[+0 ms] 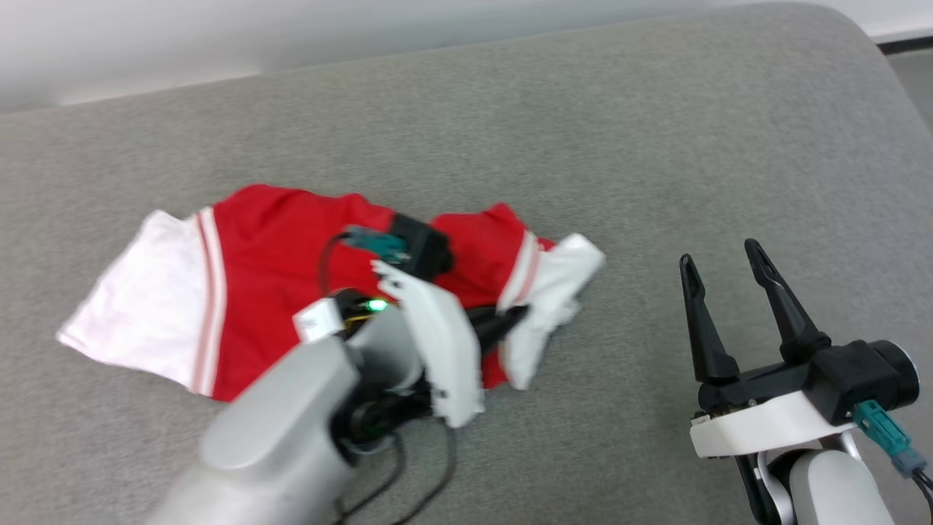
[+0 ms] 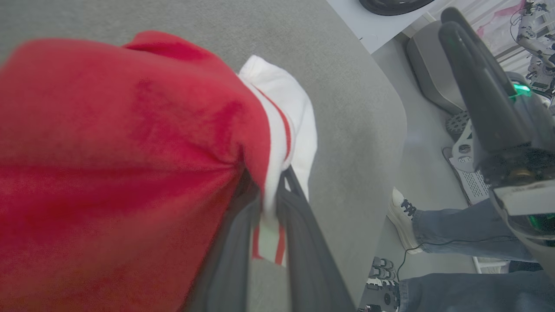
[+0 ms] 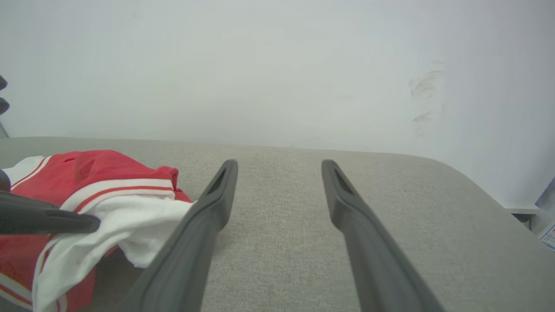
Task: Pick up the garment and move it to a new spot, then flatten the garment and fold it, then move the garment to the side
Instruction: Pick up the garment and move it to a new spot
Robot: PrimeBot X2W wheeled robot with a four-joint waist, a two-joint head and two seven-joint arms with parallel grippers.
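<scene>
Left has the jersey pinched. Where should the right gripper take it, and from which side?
Probably the bunched white sleeve of the garment, coming in low from the robot's right. It stands lifted off the grey surface, is nearest the open right gripper, and lies beside where the left gripper pinches.

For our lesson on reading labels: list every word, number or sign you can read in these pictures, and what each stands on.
No text is readable in these pictures.
garment: no numerals or lettering on the cloth that shows.
white tag on the left arm's wrist: blurred, unreadable.
printed sheet at the right wrist view's edge: too small to read.
</scene>
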